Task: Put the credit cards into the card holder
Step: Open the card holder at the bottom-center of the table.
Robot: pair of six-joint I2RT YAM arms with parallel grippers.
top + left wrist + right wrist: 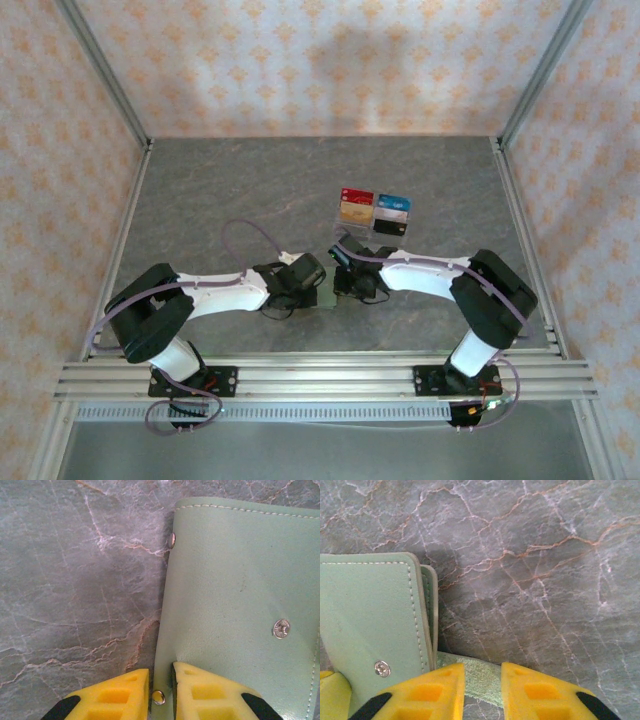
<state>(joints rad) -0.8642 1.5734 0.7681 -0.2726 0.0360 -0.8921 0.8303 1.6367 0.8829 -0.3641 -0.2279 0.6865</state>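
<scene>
Both grippers are at the card holder (328, 297), table centre. Left gripper (161, 672) straddles its 9 o'clock edge beside a snap ring (158, 696), jaws not yet closed on the leather. Right gripper (483, 667) is at 3 o'clock, jaws slightly apart over the green flap (482, 680), no clamp visible. Credit cards (375, 212) sit at 1 o'clock from the holder, well apart.

Risk: the left bite will be shallow, right at the edge. Any pull and the leather slips out. An unheld flap could fold over the pockets.
</scene>
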